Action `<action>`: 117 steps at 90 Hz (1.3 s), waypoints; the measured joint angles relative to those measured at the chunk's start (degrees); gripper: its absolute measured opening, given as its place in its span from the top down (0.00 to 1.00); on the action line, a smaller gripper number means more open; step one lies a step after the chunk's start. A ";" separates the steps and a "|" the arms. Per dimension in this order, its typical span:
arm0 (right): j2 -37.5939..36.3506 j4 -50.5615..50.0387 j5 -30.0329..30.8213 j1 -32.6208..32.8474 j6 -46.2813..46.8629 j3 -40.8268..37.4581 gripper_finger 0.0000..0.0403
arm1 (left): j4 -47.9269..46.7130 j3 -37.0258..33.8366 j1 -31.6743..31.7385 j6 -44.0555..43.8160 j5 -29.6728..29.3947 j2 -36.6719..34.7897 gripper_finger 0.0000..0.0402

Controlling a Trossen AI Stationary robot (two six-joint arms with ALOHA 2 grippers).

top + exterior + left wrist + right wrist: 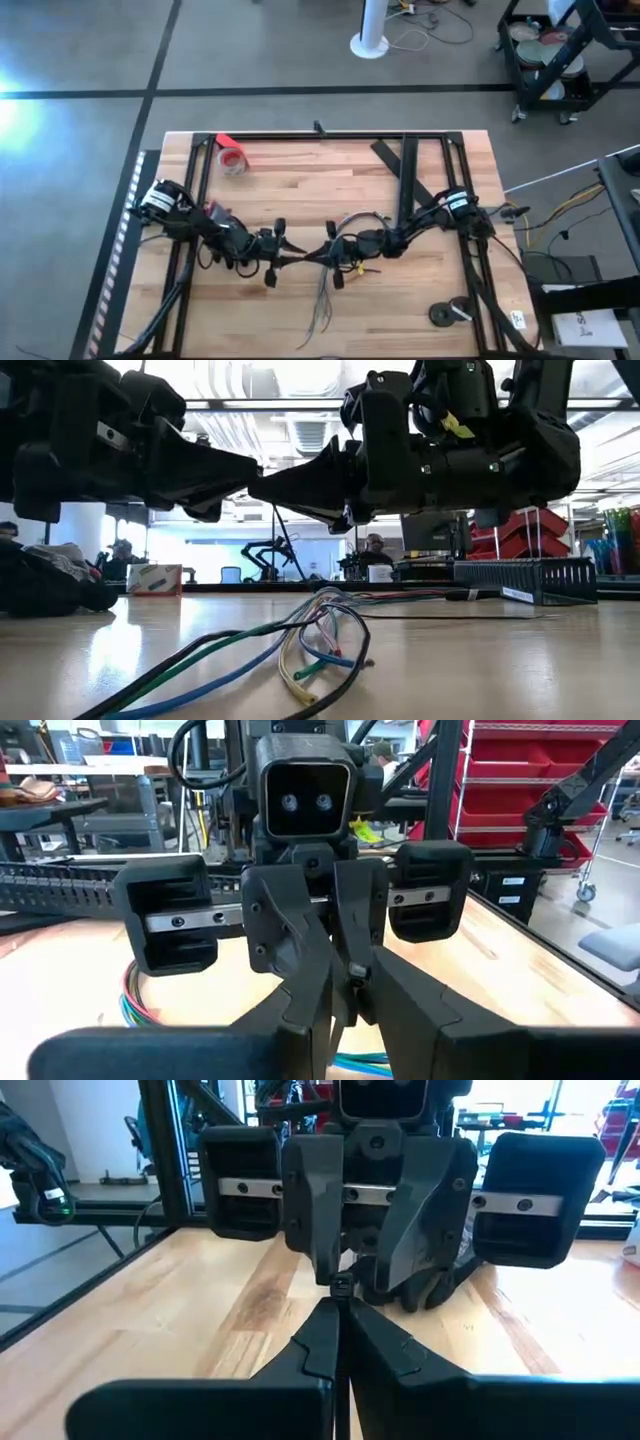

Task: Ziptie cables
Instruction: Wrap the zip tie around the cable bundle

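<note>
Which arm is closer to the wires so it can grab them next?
Probably right. Both grippers meet tip to tip at mid table, fingers shut, but the cables loop right beside the right gripper; the left gripper is slightly farther away.

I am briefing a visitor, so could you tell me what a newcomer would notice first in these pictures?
Most striking are the two grippers meeting tip to tip above the middle of the table, the left gripper and the right gripper nearly touching. Below them the cables sprawl in a loose loop of green, blue, dark and pale wires on the wooden table. A red tape roll lies near the far-left corner.
</note>
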 joint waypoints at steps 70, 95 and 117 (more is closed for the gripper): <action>0.09 0.13 0.07 -0.02 -0.34 -0.11 1.00 | -4.53 0.63 -0.04 -0.08 -0.23 -0.94 0.85; 0.09 0.13 0.04 -0.02 -0.42 -0.11 1.00 | -4.63 0.69 -0.04 -0.22 -0.23 -0.94 0.85; 0.09 0.04 0.00 0.00 -0.04 -0.13 1.00 | -6.00 1.76 -0.07 -0.23 -0.10 -0.90 0.85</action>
